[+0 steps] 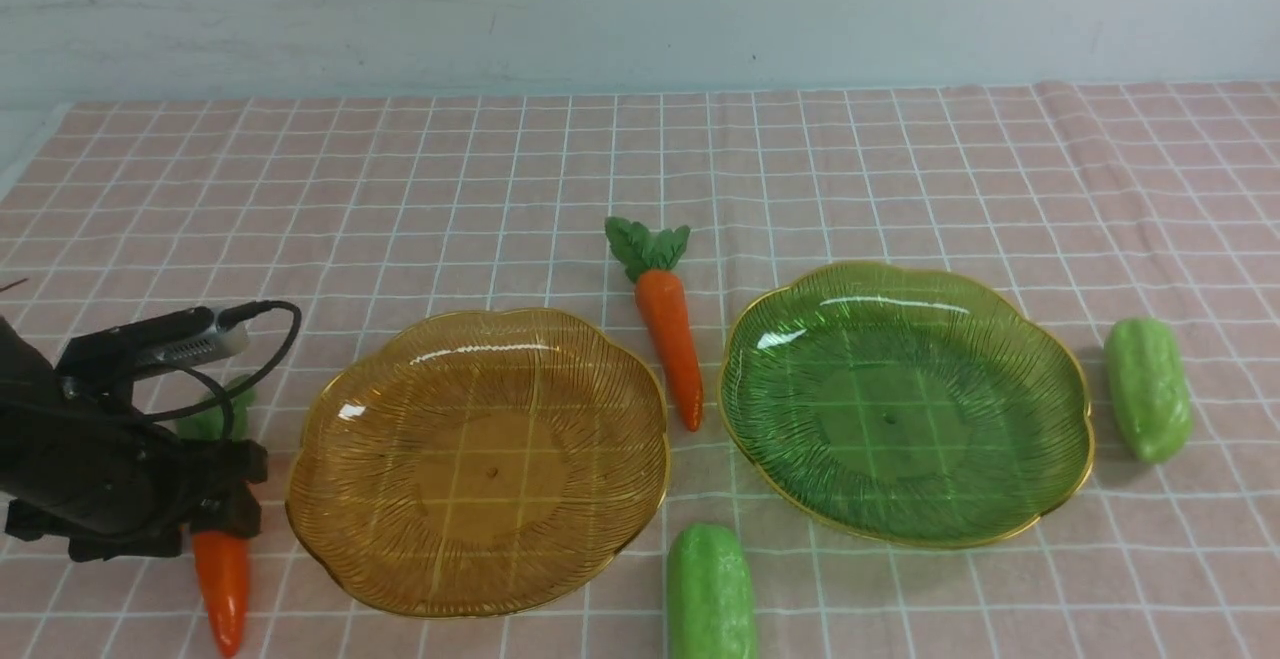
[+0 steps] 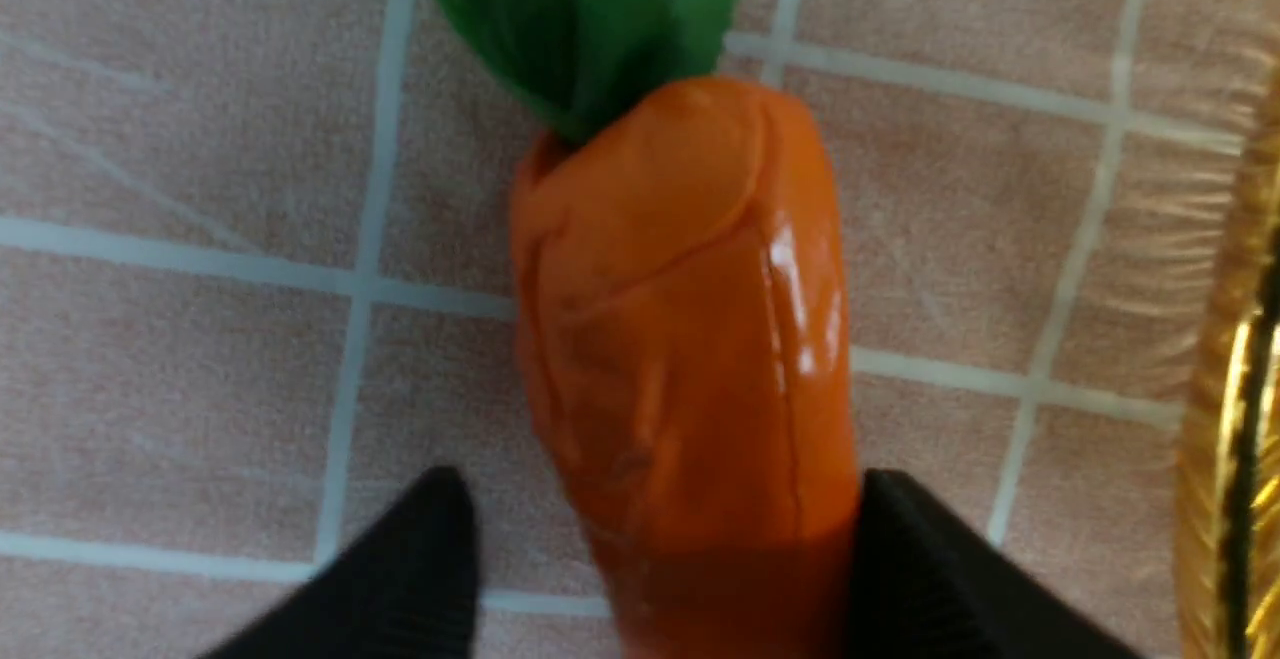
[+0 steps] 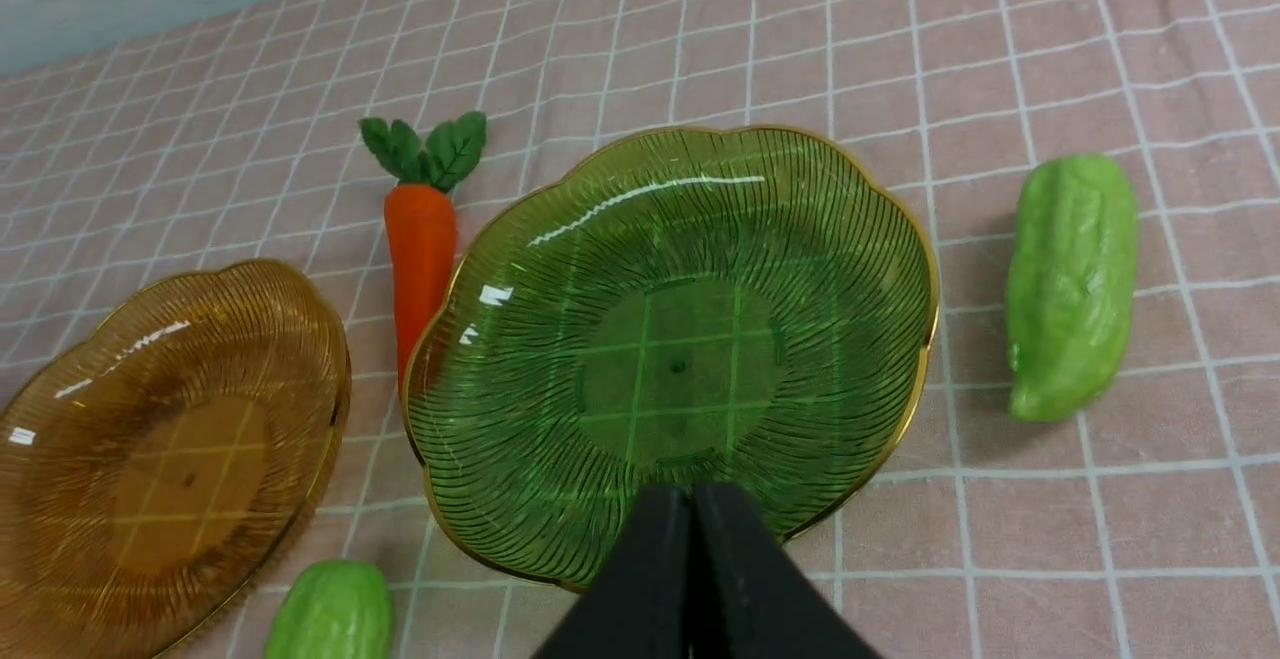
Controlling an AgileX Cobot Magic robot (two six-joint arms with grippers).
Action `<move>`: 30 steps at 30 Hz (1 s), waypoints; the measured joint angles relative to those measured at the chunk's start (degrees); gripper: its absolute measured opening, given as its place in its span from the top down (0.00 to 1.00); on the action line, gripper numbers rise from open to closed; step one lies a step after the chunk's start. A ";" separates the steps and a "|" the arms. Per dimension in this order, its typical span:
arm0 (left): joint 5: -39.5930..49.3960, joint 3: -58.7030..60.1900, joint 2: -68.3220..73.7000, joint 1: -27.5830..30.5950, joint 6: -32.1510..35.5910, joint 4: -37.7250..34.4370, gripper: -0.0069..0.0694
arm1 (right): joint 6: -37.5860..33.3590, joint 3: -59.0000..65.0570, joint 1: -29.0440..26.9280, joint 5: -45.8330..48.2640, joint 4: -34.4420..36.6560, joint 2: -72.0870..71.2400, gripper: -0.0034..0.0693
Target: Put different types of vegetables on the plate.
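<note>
One orange carrot (image 1: 222,579) (image 2: 680,339) lies on the cloth at the near left, just left of the amber plate (image 1: 480,459). My left gripper (image 1: 225,504) (image 2: 660,484) is down over it, open, with a finger on each side of its body. The other carrot (image 1: 668,334) (image 3: 420,249) lies between the amber plate and the green plate (image 1: 900,399) (image 3: 670,339). One light-green gourd (image 1: 1148,389) (image 3: 1072,284) lies right of the green plate. Another gourd (image 1: 710,594) (image 3: 330,609) lies at the near edge between the plates. Both plates hold nothing. My right gripper (image 3: 692,494) is shut and holds nothing; it is held up in the air on the near side of the green plate and is out of the front view.
A pink checked cloth (image 1: 500,189) covers the table up to a pale wall (image 1: 640,9) at the back. The amber plate's gold rim (image 2: 1230,389) runs close beside my left gripper.
</note>
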 joint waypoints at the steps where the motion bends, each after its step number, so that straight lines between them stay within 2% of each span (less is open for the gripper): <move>1: -0.02 -0.13 0.28 0.00 0.00 -0.04 0.42 | -0.05 0.00 0.00 0.00 0.00 0.21 0.97; 3: 0.32 -0.47 0.14 0.00 0.00 0.23 0.54 | -0.05 -0.08 0.00 0.00 -0.16 0.49 0.97; 4: 0.85 -1.17 -0.45 0.00 0.02 0.86 0.63 | 0.00 -0.81 0.00 0.67 -1.03 1.58 0.97; 5: 1.44 -1.80 -0.99 0.00 0.14 1.35 0.65 | 0.43 -1.60 0.00 1.31 -2.45 2.85 0.97; 8: 5.90 -5.20 -5.40 0.04 0.20 1.98 0.66 | 3.95 -6.32 -0.15 4.61 -11.91 8.44 0.97; 9: 7.28 -6.16 -6.64 0.04 0.20 1.62 0.66 | 7.75 -9.48 -0.85 6.21 -16.73 12.38 0.97; 12: 10.00 -8.80 -10.29 -2.19 1.25 0.51 0.66 | 12.29 -14.43 -3.21 8.12 -22.61 19.09 0.97; 17: 10.39 -12.31 -11.33 -14.28 2.41 -0.03 0.66 | 13.92 -21.54 -6.81 8.03 -22.12 34.18 0.97; 20: 8.16 -12.66 -8.05 -19.31 2.48 -0.15 0.66 | 13.92 -24.53 -7.08 6.40 -19.68 43.74 0.92; 23: 6.82 -12.66 -5.37 -20.21 2.42 -0.15 0.62 | 12.68 -28.25 -7.15 5.01 -17.53 52.28 0.80; 25: 6.37 -12.66 -3.58 -20.21 2.42 0.29 0.56 | 11.86 -30.96 -7.15 4.25 -16.37 58.05 0.66; 28: 6.26 -12.66 -1.91 -20.21 2.47 1.22 0.40 | 11.32 -34.88 -7.15 2.41 -15.71 65.28 0.41; 30: 6.26 -12.73 -1.59 -20.21 2.53 1.38 0.29 | 11.24 -36.59 -7.15 2.11 -15.40 68.98 0.29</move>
